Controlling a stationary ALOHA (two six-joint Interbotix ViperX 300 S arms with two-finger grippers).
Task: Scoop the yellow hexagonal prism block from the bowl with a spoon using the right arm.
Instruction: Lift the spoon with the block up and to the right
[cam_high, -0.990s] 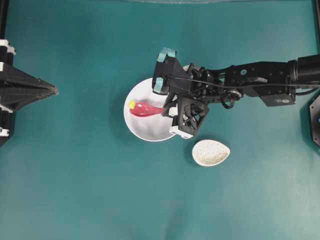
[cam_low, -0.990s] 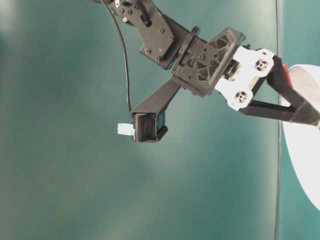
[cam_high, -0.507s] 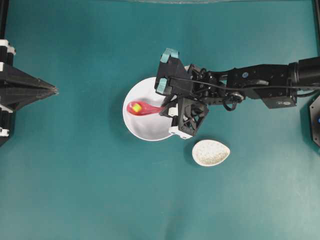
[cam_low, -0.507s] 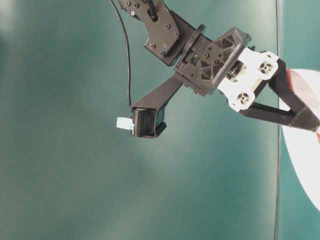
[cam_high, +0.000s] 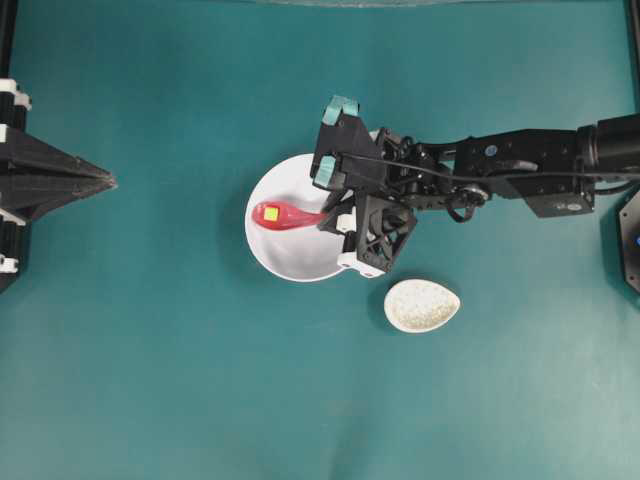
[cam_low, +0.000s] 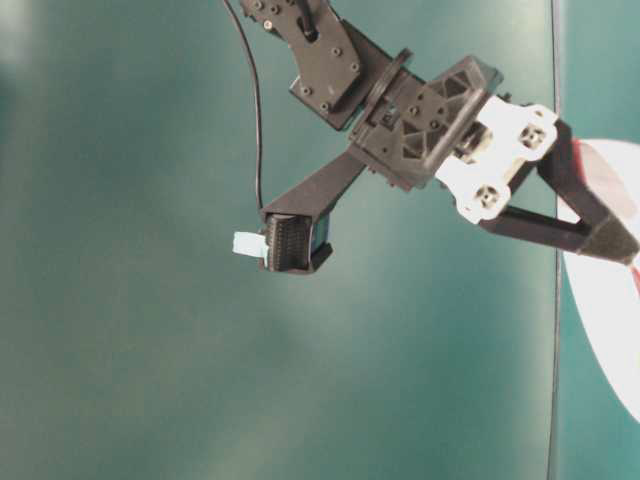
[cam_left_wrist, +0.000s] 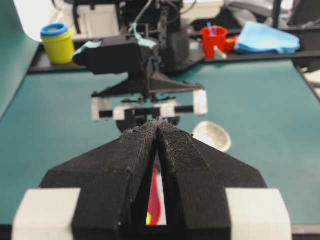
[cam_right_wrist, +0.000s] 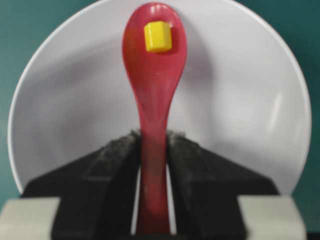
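The right gripper (cam_right_wrist: 152, 150) clamps the spoon (cam_right_wrist: 154, 95) by its handle, scoop over the bowl (cam_high: 290, 262) near the table's middle. The yellow hexagonal prism block (cam_right_wrist: 158, 37) sits in the scoop. At the table's left edge, the left gripper (cam_left_wrist: 158, 131) is closed on nothing.

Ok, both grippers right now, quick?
Left gripper: closed, holding nothing.
Right gripper: closed on the spoon, yellow block in its scoop.

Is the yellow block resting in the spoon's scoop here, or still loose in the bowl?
Touching. The right wrist view shows the yellow block sitting directly on the spoon scoop, no gap, above the bowl. The overhead view agrees.
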